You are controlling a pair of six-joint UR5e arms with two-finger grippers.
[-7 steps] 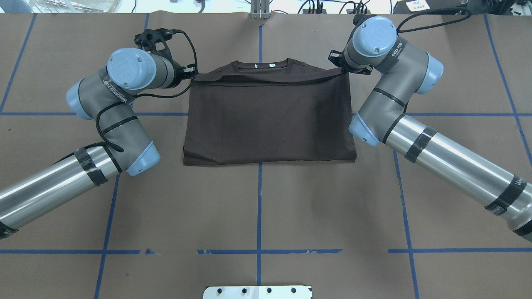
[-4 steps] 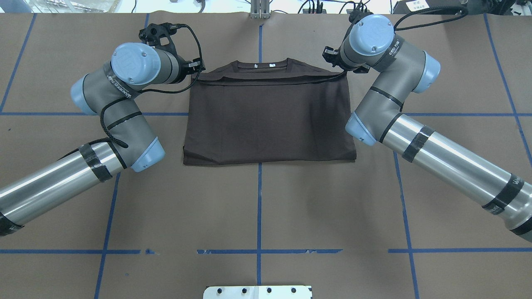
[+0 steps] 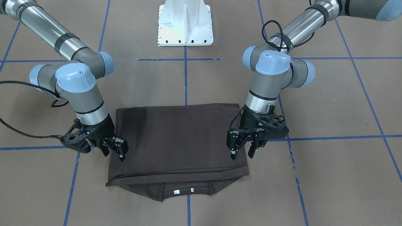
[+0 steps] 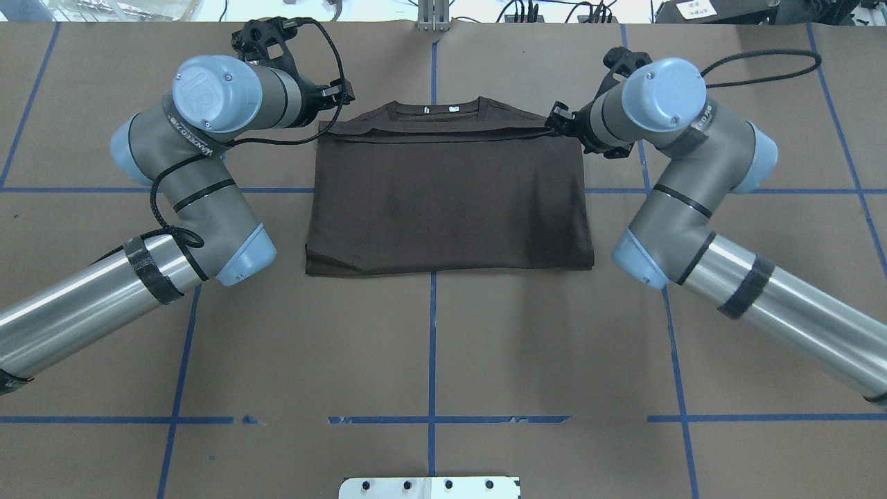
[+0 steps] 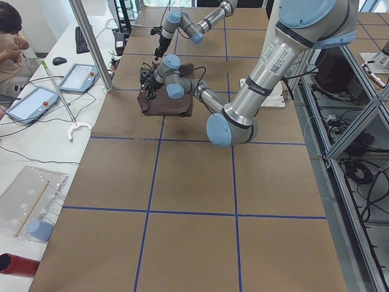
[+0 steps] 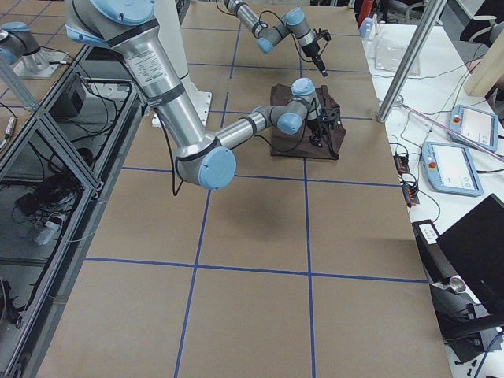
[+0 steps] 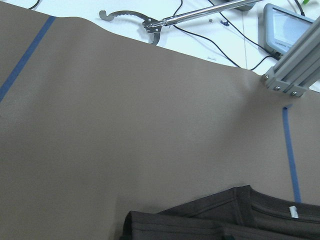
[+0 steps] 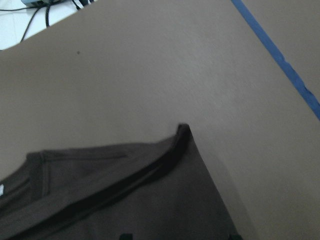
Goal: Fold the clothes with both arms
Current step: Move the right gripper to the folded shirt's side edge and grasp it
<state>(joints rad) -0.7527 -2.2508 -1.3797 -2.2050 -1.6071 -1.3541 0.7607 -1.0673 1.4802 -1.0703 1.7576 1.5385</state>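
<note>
The dark grey-brown T-shirt point(image 4: 449, 197) lies folded in half on the table, its hem edge just short of the ribbed collar point(image 4: 436, 107) with its white neck tags. It also shows in the front view point(image 3: 176, 138). My left gripper point(image 3: 243, 152) hovers open over the shirt's far corner on my left, holding nothing. My right gripper point(image 3: 113, 151) hovers open over the opposite far corner, also empty. From overhead the left gripper point(image 4: 334, 104) and right gripper point(image 4: 560, 123) sit at the two collar-side corners. The wrist views show the shirt's corners point(image 7: 225, 220) point(image 8: 125, 200) lying flat.
The table is covered in brown paper with blue tape lines point(image 4: 432, 346). The white pedestal base point(image 3: 185, 25) stands at the robot's side. Beyond the far edge are a metal post point(image 7: 295, 65), tablets point(image 5: 79, 76) and cables. An operator point(image 5: 12, 36) sits at the far-left end.
Both grippers have let go of the lifted hem edge, which now lies flat near the collar. The right arm has swung outward to the right; the left wrist has shifted slightly away.
</note>
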